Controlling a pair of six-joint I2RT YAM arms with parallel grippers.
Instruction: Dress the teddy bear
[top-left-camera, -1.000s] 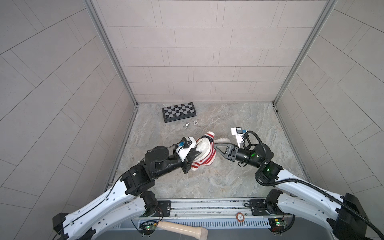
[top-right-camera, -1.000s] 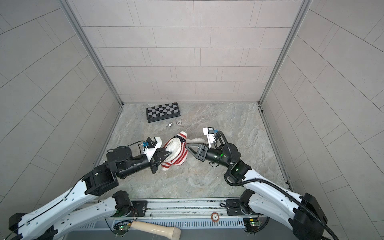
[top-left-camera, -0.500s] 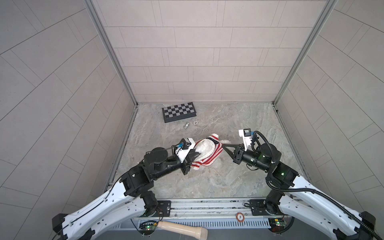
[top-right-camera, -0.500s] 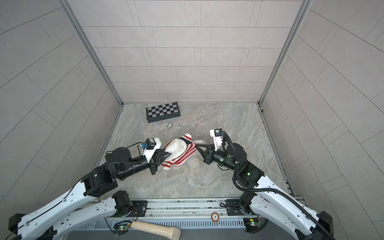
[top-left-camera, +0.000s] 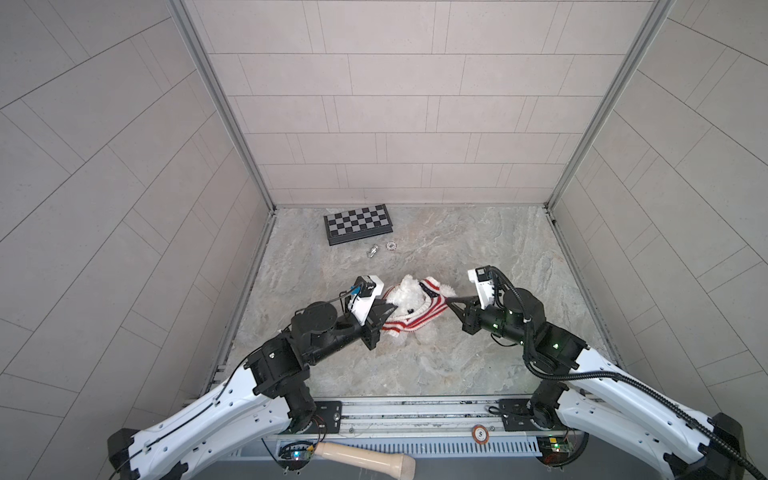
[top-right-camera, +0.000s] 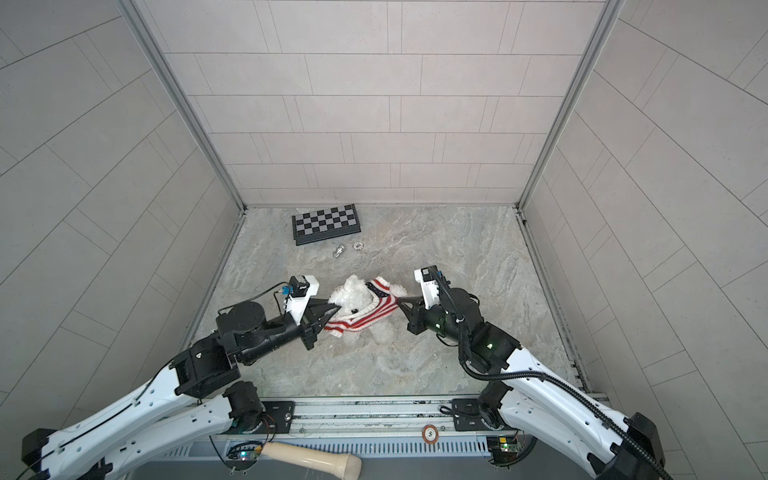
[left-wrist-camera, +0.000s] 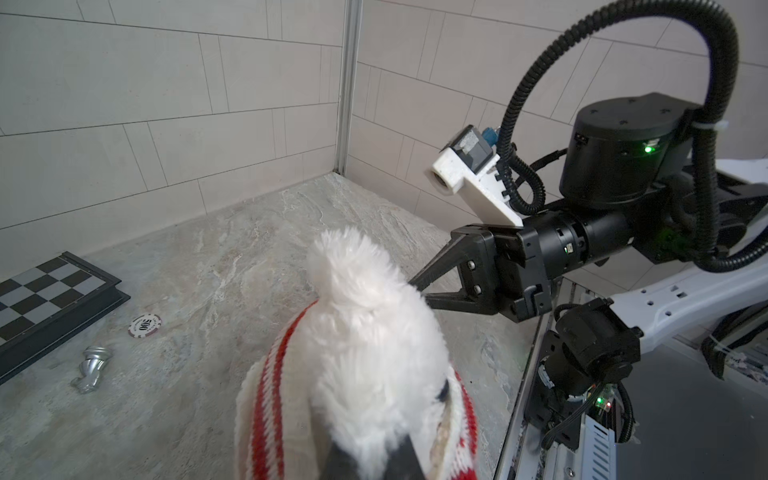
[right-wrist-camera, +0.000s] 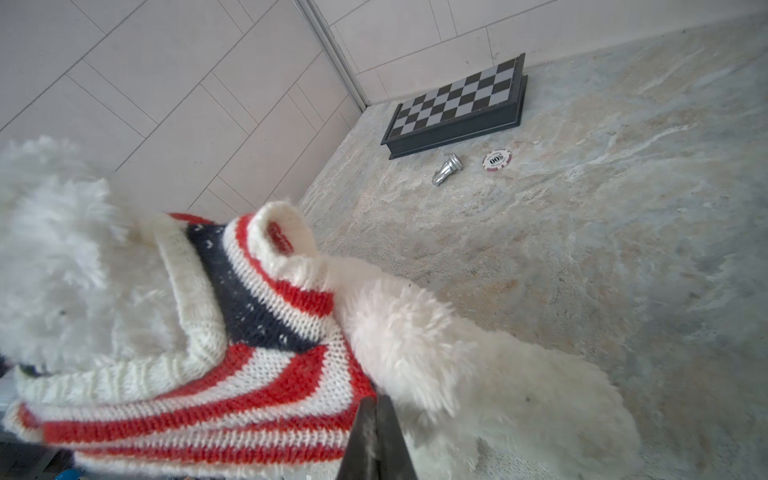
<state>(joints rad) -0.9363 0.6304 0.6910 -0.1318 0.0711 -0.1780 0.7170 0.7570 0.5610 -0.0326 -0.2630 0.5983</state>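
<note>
Red-striped sweater (top-left-camera: 428, 311), one, clamped in right hand (top-left-camera: 449, 302); left hand (top-left-camera: 392, 308) clamps one teddy bear (top-left-camera: 405, 293)

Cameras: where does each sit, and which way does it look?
Top views: high over the base, looking down at the teddy bear and sweater; both arms.
Left wrist: on the left arm, facing the right end effector past the teddy bear; own fingertips.
Right wrist: on the right arm, facing the chessboard over the sweater; own fingertips.
Shared: both wrist views see the chessboard.
</note>
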